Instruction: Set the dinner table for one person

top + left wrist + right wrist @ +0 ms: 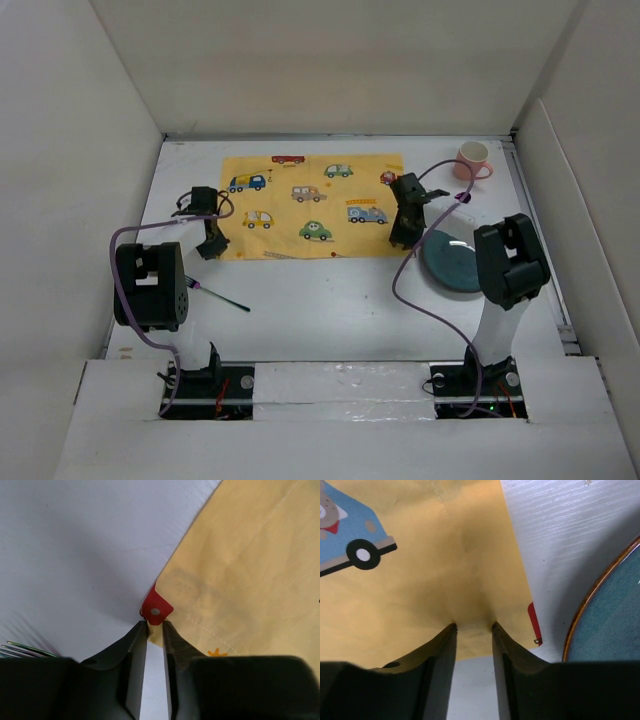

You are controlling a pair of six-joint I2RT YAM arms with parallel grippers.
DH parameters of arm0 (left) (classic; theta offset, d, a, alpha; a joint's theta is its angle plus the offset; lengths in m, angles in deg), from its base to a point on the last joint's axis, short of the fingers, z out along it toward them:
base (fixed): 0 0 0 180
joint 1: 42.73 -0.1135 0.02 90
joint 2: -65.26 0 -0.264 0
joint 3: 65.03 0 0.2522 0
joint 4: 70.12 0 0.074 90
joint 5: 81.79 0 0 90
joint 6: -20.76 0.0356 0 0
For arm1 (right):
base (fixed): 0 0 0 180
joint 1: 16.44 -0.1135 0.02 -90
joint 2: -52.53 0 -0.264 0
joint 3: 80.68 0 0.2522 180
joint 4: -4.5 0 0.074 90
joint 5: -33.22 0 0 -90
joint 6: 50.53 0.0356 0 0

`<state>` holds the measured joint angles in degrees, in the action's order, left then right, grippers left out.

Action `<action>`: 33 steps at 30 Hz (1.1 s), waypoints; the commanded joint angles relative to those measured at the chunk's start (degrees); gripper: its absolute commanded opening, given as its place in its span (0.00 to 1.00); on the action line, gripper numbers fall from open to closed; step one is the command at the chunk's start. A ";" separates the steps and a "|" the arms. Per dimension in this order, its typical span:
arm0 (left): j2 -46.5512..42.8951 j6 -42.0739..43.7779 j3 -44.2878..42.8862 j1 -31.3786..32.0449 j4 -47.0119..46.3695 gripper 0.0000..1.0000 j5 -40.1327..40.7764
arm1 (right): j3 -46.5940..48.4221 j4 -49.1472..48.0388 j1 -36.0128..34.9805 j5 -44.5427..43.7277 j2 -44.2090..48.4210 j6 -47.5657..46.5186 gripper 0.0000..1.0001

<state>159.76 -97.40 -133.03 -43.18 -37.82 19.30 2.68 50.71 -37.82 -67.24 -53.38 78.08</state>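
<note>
The dinner table [330, 300] is a white top walled by pale panels. A yellow mat [310, 205] printed with cars lies flat on its far half. My left gripper [212, 247] is at the mat's near left corner. In the left wrist view its jaws [155, 624] stand close together, with the corner of the mat [250, 555] pinched between the tips just under a red tab [156, 611]. My right gripper [400, 240] is at the near right corner. Its tips [474, 626] press down apart on the mat [420, 590], and the cloth puckers between them.
A teal plate [452, 262] lies right of the mat, beside the right gripper, and its rim [615, 625] shows in the right wrist view. A pink cup [472, 160] stands at the far right. A purple-handled fork [222, 297] lies near the left arm.
</note>
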 commanded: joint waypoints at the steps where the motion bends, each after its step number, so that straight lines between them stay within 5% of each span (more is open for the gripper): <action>1: 0.86 1.00 0.27 -0.17 0.35 0.13 -0.89 | 2.90 6.83 0.47 2.72 -3.07 -2.83 0.36; 4: 0.34 1.27 0.89 -0.17 0.53 0.00 -0.90 | 2.73 7.90 0.47 3.43 -3.52 -3.80 0.22; 7: -1.15 2.49 1.59 -0.17 1.31 0.00 -0.46 | -0.24 7.46 1.00 3.86 -1.77 -3.98 0.02; 9: -1.77 2.67 1.85 -0.17 1.75 0.00 -0.20 | -0.87 6.93 1.00 4.21 -1.32 -3.98 0.00; 30: -13.46 0.48 6.96 -0.17 6.24 0.00 -2.30 | -14.32 1.92 1.52 9.13 13.44 -4.51 0.00; 32: -13.99 0.48 4.68 -0.17 7.64 0.08 -2.83 | -13.27 2.53 1.52 10.01 14.50 -5.12 0.04; 33: -15.21 0.65 2.49 -0.17 8.17 0.23 -2.92 | -11.00 3.23 1.52 12.80 15.89 -5.30 0.19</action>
<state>147.98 -96.29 -125.82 -43.20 -32.53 17.11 -11.15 52.77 -36.64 -58.83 -41.40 74.43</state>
